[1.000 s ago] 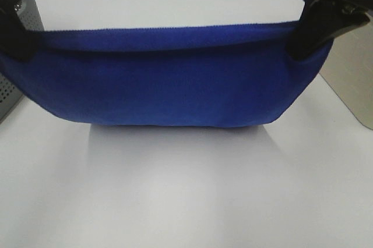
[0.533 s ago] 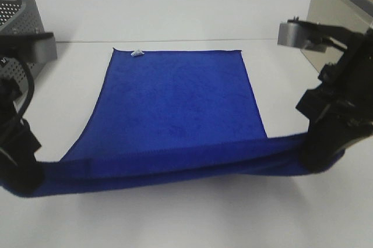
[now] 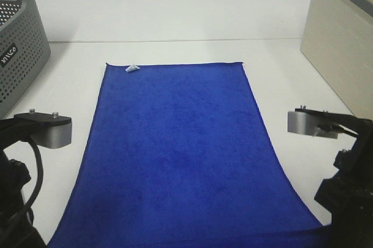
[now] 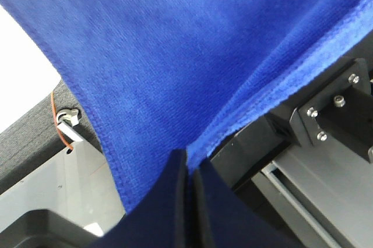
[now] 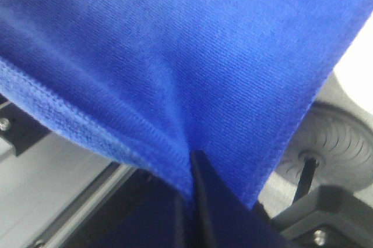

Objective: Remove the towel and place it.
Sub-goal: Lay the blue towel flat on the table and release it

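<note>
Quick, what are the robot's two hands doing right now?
Left gripper: shut, pinching the towel.
Right gripper: shut, pinching the towel too.

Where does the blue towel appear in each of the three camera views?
Exterior high: the towel is spread out in the middle, reaching the bottom edge.
Left wrist: the towel fills most of the picture, pinched by the left claw.
Right wrist: the towel fills most of the picture, pinched by the right claw.
Shared landmark: its stitched hem.
</note>
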Tool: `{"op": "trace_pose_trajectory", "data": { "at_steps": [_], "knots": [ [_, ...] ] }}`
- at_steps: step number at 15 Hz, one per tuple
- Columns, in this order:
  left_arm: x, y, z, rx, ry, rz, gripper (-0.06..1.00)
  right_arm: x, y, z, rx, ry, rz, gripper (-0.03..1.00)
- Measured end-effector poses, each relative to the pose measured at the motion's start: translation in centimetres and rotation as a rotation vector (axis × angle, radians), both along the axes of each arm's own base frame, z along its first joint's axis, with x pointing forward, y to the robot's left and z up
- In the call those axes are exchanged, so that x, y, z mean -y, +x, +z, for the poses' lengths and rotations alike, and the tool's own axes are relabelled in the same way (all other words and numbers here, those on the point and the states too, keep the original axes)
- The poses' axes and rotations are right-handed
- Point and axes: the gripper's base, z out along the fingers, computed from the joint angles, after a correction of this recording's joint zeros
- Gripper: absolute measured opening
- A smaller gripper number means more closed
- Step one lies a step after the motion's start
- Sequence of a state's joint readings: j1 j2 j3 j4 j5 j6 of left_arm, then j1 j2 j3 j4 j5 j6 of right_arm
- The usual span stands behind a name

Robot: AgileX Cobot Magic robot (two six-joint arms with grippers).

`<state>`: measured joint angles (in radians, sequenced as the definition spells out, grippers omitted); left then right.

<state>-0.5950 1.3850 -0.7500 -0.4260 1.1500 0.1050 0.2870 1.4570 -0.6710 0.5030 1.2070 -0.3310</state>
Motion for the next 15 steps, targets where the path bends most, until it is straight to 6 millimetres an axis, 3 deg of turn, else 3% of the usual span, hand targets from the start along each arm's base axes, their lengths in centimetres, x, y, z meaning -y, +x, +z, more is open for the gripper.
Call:
{"op": "trace_pose_trajectory", "data": {
  "at_steps": [3, 8, 15],
  "knots": [
    [0.0, -0.5, -0.7, -0.016, -0.011, 0.024, 0.0, 0.3, -1.4, -1.0, -0.059, -0.009, 0.0, 0.02],
    [-0.1, -1.1, -2.4, -0.08, -0.003, 0.061, 0.0, 0.4, -1.5, -1.8, -0.1, -0.018, -0.002, 0.02],
    [0.9, 0.2, -7.2, -0.186, 0.056, 0.023, 0.0, 0.2, -1.0, -4.7, -0.255, -0.059, 0.011, 0.02]
  ]
}}
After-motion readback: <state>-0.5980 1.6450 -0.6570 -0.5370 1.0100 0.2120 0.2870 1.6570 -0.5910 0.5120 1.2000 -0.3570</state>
